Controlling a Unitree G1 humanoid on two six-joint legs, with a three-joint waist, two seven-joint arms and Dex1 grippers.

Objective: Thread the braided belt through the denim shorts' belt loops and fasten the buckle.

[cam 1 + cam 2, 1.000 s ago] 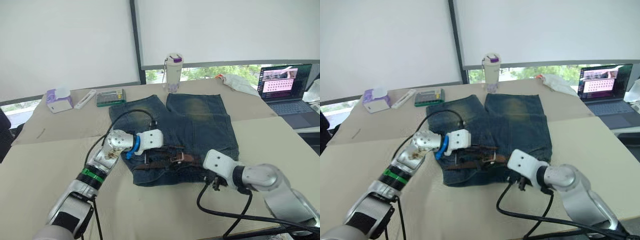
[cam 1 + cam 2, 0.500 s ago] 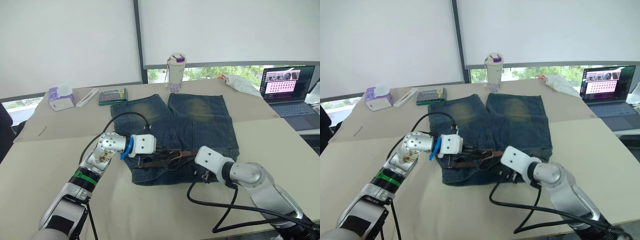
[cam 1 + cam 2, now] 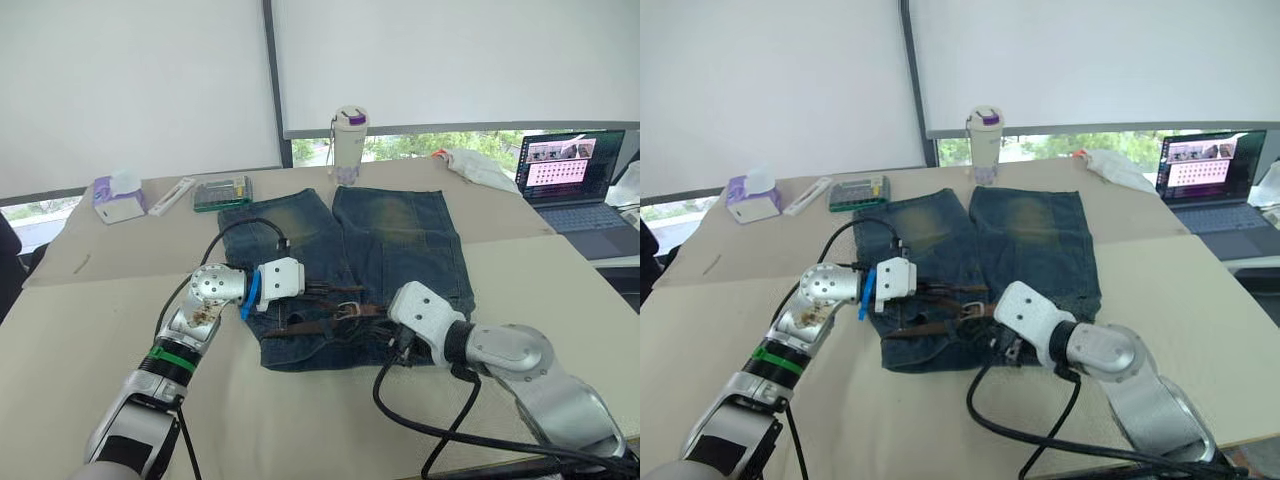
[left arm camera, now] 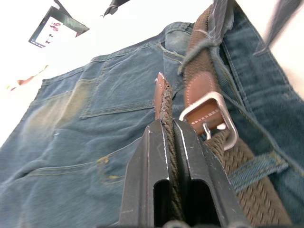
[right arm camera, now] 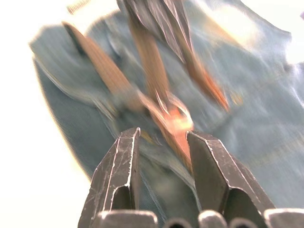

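Lidded cup [image 3: 347,144]; tissue box [image 3: 118,198]; open laptop [image 3: 571,180] on table [image 3: 90,330]

No writing can be read anywhere: the laptop [image 3: 566,170] screen shows only blurred pink and dark patches, and the flat box [image 3: 222,192] bears no legible label.

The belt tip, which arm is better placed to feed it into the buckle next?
Probably the left. The left gripper is already shut on the braided belt just behind its tip, close beside the buckle. The right gripper is open, holding nothing.
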